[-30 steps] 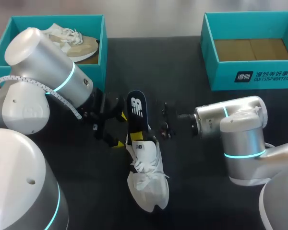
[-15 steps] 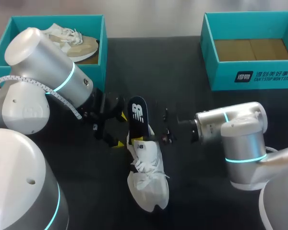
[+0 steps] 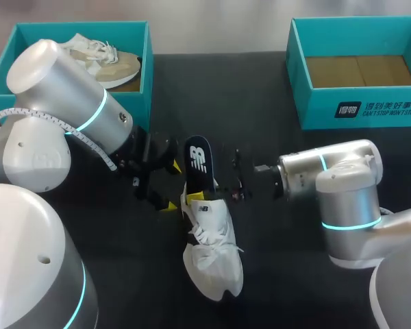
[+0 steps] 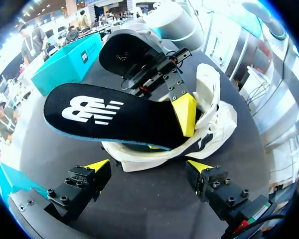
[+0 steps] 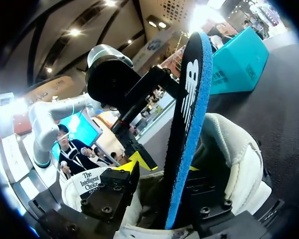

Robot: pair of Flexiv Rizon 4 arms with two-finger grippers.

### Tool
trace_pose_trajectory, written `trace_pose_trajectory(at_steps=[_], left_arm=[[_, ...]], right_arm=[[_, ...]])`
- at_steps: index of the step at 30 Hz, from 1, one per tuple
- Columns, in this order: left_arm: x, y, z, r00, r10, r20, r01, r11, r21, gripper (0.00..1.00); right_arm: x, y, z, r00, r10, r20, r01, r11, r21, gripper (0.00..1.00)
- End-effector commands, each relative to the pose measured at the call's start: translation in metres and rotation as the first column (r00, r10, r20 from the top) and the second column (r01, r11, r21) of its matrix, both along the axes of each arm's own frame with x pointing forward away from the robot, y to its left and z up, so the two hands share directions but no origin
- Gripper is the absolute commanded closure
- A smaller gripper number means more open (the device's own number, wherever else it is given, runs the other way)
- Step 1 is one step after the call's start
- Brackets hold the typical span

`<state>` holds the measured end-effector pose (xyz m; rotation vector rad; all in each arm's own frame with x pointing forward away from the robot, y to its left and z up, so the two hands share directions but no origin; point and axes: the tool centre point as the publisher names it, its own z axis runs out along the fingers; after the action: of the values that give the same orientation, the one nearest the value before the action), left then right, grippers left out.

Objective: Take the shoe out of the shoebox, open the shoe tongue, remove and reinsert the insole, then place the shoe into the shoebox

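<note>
The right gripper (image 3: 238, 178) was closed on the dark insole (image 3: 198, 161), pinching it near the shoe's collar. The insole stood half out of the white shoe (image 3: 211, 257), its front end inside and its heel end pointing to the far side. Left of the shoe, the left gripper (image 4: 148, 167) was spread wide and empty. The shoe lay mid-table, nearer than the empty shoebox (image 3: 315, 110) at far right. This looked like the insole step; next the right arm probably had to draw the insole clear or seat it fully.
</note>
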<state>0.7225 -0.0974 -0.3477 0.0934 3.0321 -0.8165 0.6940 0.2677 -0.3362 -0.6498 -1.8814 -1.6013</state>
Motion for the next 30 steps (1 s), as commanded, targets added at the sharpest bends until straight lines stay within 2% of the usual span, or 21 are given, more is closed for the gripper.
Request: trace_pose_trajectory(at_steps=[1,11,23,25,28,30], left_arm=[[0.0,0.0,-0.001,1.0,-0.001,0.001,0.001,1.0,0.0,0.0],[0.0,0.0,-0.001,1.0,-0.001,0.001,0.001,1.0,0.0,0.0],[0.0,0.0,-0.001,1.0,-0.001,0.001,0.001,1.0,0.0,0.0],[0.0,0.0,-0.001,1.0,-0.001,0.001,0.001,1.0,0.0,0.0],[0.0,0.0,-0.001,1.0,-0.001,0.001,0.001,1.0,0.0,0.0],[0.0,0.0,-0.001,1.0,-0.001,0.001,0.001,1.0,0.0,0.0]], right_arm=[[0.004,0.002,0.002,1.0,0.01,0.003,-0.01,1.0,-0.007,0.55],[0.009,0.002,0.015,0.999,0.011,0.041,-0.009,1.0,-0.029,0.55],[0.021,-0.005,0.022,0.998,-0.013,0.068,0.016,0.999,-0.044,0.6],[0.023,-0.006,0.022,0.998,-0.016,0.065,0.019,0.999,-0.047,0.64],[0.025,-0.008,0.021,0.998,-0.022,0.057,0.025,0.998,-0.051,1.0],[0.026,-0.008,0.02,0.998,-0.022,0.051,0.025,0.998,-0.054,1.0]])
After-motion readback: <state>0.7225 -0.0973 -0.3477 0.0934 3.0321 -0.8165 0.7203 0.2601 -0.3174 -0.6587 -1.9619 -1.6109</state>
